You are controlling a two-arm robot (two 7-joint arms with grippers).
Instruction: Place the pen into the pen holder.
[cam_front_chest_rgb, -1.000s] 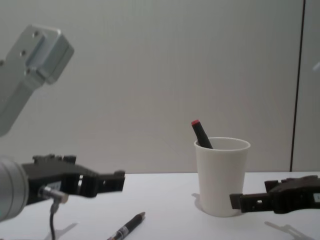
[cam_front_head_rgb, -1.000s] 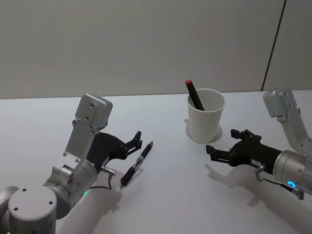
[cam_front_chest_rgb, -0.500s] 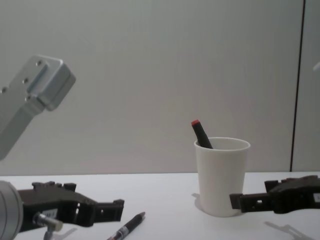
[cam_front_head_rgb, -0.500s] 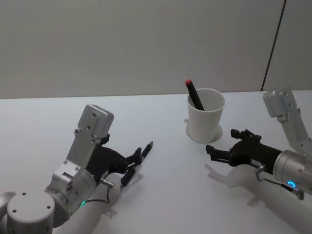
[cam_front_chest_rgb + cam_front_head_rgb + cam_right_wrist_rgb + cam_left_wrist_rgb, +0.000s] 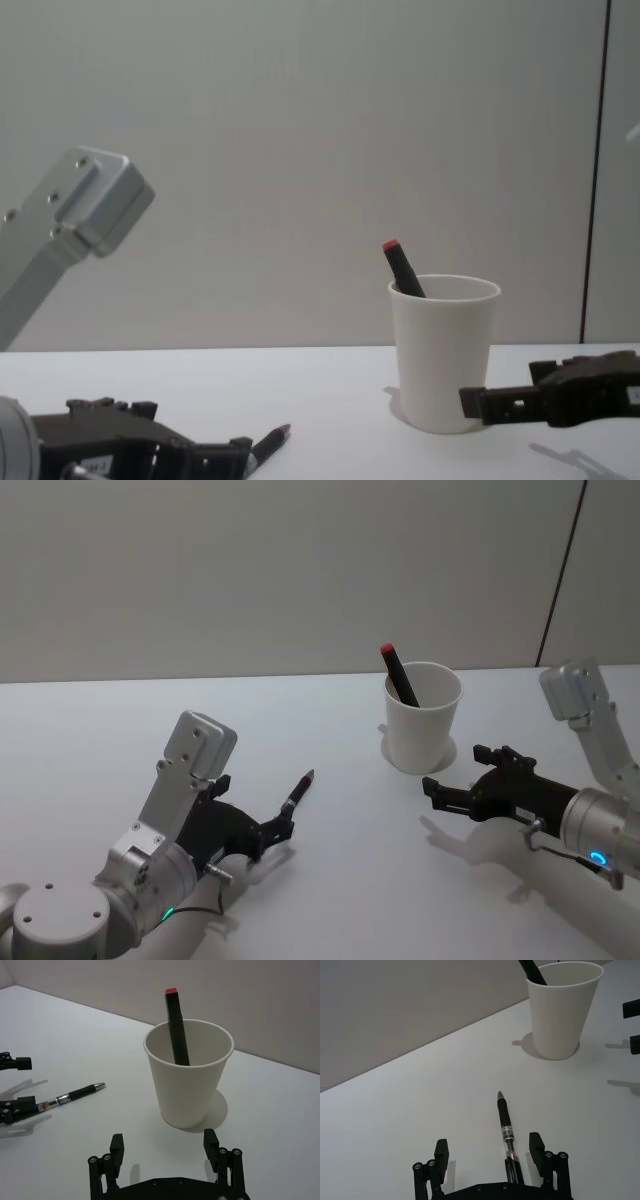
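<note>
A black pen point(image 5: 298, 792) lies flat on the white table, its tip toward the pen holder point(image 5: 422, 730), a white paper cup standing upright at centre right. My left gripper point(image 5: 275, 832) sits low on the table, open, its fingers on either side of the pen's rear half; in the left wrist view the pen point(image 5: 505, 1125) runs between the fingers point(image 5: 536, 1141), nearer one of them. My right gripper point(image 5: 452, 772) hovers open just in front of the cup point(image 5: 187, 1085), nothing between its fingers.
A black marker with a red cap point(image 5: 398, 675) leans inside the cup. The white table point(image 5: 330, 880) ends at a plain grey wall behind.
My left gripper has come down and drawn in over the pen, so its fingers now flank the pen's rear half. The right gripper, cup and pen have not moved.
</note>
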